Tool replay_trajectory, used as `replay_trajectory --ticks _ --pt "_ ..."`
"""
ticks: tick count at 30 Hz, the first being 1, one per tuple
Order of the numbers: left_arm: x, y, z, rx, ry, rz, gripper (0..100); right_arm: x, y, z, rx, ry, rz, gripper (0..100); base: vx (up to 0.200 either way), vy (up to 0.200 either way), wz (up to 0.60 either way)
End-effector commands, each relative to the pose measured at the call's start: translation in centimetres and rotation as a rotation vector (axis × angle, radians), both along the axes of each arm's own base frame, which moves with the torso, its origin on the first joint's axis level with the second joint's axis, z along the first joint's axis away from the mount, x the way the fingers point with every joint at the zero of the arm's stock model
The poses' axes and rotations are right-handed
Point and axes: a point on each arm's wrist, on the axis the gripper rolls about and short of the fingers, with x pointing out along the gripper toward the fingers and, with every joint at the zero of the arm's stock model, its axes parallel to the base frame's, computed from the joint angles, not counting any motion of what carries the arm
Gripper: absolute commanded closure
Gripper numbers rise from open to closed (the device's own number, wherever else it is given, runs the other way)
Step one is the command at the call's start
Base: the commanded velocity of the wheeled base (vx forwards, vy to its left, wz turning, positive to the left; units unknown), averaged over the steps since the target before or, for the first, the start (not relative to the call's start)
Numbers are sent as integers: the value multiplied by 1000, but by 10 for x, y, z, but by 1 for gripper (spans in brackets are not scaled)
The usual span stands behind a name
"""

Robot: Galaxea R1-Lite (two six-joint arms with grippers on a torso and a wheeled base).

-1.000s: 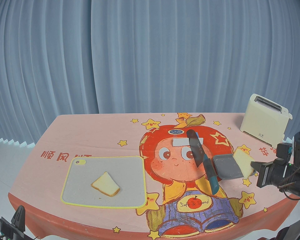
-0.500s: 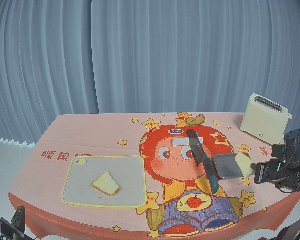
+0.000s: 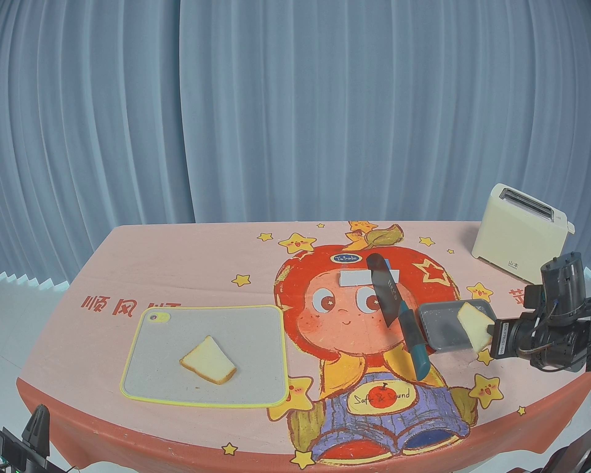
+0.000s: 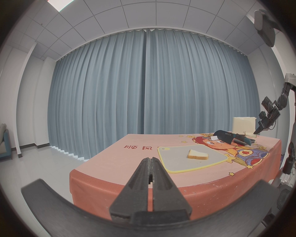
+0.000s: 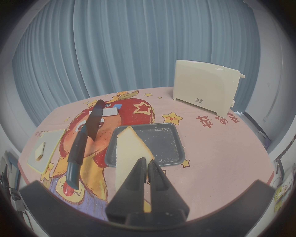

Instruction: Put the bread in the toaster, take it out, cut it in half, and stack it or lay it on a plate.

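Blue-grey pleated curtain (image 3: 295, 111) across the whole upper half of the frame, behind a pink cartoon-print worktop (image 3: 184, 258). Pale glossy floor (image 3: 24, 320) at lower left. White side wall (image 4: 27, 108), grid-tiled ceiling (image 4: 172, 15), one lit panel (image 4: 60, 3).

Red characters (image 3: 129, 306) are printed on the tablecloth (image 3: 184, 271) at the left of the head view, and more are printed at the right, just in front of the toaster (image 3: 520, 237). A small dark mark (image 5: 199, 100) is printed low on the toaster's side. Lettering is carried in 2 places on the cartoon figure (image 3: 345, 320), on an oval badge at its cap and on its bib.
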Motion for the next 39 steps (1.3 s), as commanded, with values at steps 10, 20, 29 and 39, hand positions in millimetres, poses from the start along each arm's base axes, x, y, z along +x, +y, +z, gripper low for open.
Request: replay_trajectory --ticks 10,20,29,39 --pt "0 0 -5 0 1 1 100 26 5 -20 -8 21 -31 100 0 0 0" --pt "0 0 -5 0 1 1 100 29 7 -27 -21 49 -31 100 0 0 0" --pt "0 0 -5 0 1 1 100 38 5 -29 1 53 -74 100 0 0 0" --pt "0 0 -5 0 1 1 100 41 6 -28 5 49 -79 100 0 0 0"
